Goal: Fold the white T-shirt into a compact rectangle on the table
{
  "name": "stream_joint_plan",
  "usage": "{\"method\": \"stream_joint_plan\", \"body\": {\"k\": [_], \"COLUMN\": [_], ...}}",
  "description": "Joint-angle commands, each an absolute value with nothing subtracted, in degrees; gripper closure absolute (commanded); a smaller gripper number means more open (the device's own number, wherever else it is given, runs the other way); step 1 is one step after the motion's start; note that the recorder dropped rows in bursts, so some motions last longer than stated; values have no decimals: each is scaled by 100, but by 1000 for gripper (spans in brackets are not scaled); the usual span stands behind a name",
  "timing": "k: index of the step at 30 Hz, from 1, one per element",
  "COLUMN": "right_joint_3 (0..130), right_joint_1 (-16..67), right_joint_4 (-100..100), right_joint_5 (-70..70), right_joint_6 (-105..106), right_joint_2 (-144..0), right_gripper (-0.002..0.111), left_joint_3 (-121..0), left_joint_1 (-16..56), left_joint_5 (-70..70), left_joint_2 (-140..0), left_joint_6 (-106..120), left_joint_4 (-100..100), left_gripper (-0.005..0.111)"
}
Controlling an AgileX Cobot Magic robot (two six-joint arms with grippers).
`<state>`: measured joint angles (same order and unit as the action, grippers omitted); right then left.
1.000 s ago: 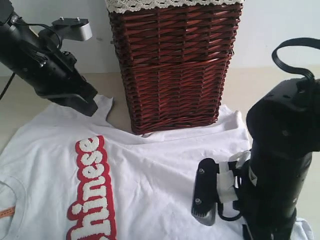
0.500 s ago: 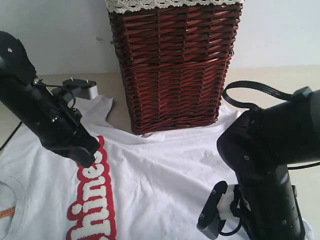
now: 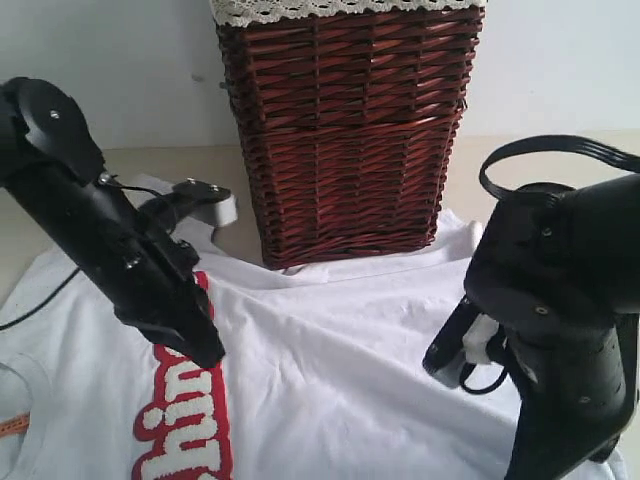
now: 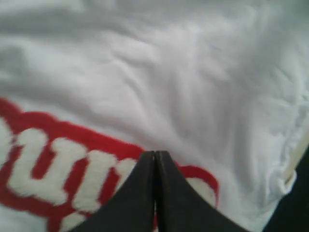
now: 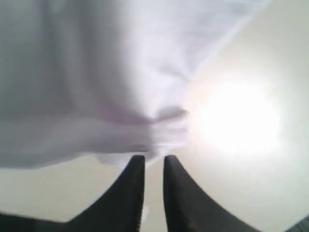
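- Exterior view: a pale beige table [image 3: 170,162] meets a plain white wall [image 3: 130,60], with a dark brown wicker basket [image 3: 345,130] standing at 12 o'clock, its lace-trimmed liner [image 3: 340,8] folded over the rim.
- The white T-shirt [image 3: 340,360] lies spread flat on the table from the basket's foot down to 6 o'clock, lightly creased. One hem corner touches the basket's base.
- A red band [image 3: 185,420] with fuzzy white letters runs down the shirt at 7 o'clock, and a small orange neck tag [image 3: 10,425] shows at 8 o'clock by the collar.
- The left gripper [image 4: 155,153] hangs over the top of the red band, its jaws pressed tight together with nothing between them.
- The right gripper [image 5: 153,158] sits at 4 o'clock, at the shirt's edge. Its jaws stand slightly parted over bare table, with a bunched fold of white cloth just ahead of the tips and nothing grasped.
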<state>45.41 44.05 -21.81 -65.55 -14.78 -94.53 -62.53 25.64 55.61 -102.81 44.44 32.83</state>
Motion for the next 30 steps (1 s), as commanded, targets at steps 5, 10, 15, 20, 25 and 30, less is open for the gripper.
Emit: {"method": "stream_joint_plan", "body": {"k": [5,10,15,20,25,30], "right_joint_3": [3796,3408,3419,3549,4100,4176], "right_joint_1": [4025,4015,4015,4027,4027,4027], "right_joint_4": [-2869,-2820,-2913,-3207,-3371,-2690], "right_joint_5": [-6106,-5258,-4297,-5257,-6155,-6509], "right_joint_6": [-1475,-1421,-1472,-1242,-1162,116], "right_joint_2": [-9401,-9401,-9551,-9944,-9686,-9392], "right_gripper": [60,59,61,92,108,81], "left_joint_3": [-6222,-6222,-6222,-6222,-6222,-6222], "left_joint_1": [3600,3596,3596,3596,3596,3596], "left_joint_5": [5641,5552,5509,5429,5352,5419], "left_joint_2": [-10265,-10265,-10265,-10265,-10265,-10265], "left_joint_6": [4653,4489,4475,4475,4475,4475], "left_joint_4": [2972,2846,2833,2820,2801,2945], "left_gripper": [107,107,107,107,107,107]}}
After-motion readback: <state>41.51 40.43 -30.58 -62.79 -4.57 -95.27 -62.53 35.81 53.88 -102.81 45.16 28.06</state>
